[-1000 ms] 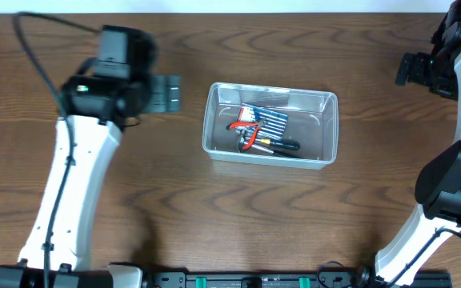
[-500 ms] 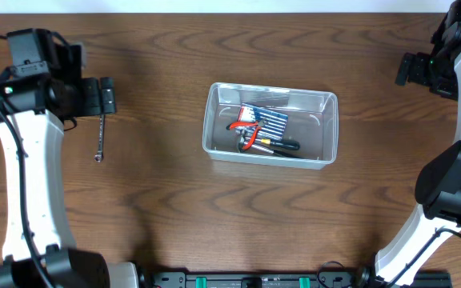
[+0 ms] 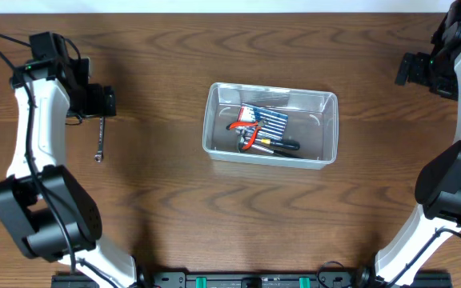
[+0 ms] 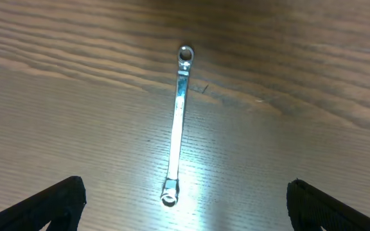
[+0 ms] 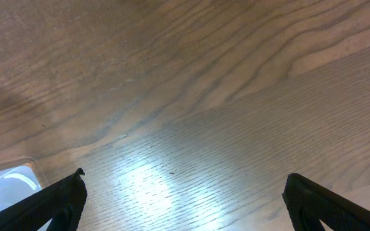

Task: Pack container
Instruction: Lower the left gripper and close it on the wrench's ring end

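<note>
The container (image 3: 327,122), a clear rectangular tub, stands mid-table and holds red-handled pliers (image 3: 243,133), a blue striped pack (image 3: 269,121) and a black-handled screwdriver (image 3: 283,146). A slim silver wrench (image 3: 100,140) lies flat on the wood well to its left. My left gripper (image 3: 102,103) hovers open just beyond the wrench's far end. In the left wrist view the wrench (image 4: 178,122) runs away from the open left gripper (image 4: 185,196), its near ring between the black fingertips (image 4: 66,196). My right gripper (image 3: 406,70) stays open at the far right; in its own view the right gripper (image 5: 184,189) holds nothing.
A rounded corner of the container (image 5: 5,183) shows at the lower left of the right wrist view. Black cables trail from the left arm (image 3: 30,136) at the table's left edge. The right arm (image 3: 454,176) stands along the right edge.
The left arm has swung from beside the container out to the left, uncovering the wrench, and now hangs over its far end. The right arm has not moved.
</note>
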Available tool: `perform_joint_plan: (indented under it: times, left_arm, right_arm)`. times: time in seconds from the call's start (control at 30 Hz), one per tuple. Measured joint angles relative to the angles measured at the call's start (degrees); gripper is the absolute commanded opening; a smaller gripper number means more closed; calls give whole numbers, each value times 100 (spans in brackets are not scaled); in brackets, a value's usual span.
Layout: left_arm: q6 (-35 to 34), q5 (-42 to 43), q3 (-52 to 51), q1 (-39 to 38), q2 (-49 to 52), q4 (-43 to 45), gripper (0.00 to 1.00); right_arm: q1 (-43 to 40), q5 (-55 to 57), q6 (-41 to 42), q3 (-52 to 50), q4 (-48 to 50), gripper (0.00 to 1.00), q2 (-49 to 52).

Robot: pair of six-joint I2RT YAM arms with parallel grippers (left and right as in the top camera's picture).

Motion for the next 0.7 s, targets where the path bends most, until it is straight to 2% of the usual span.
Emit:
perform_joint_plan:
  times: [0.4,0.7]
  left_arm:
    - [-2,2,0,0,837,-48,98]
    - [212,28,0,0,968,81,98]
  right_arm:
    - [0,-2,0,0,-2,99,0]
    - [0,-2,0,0,-2,99,0]
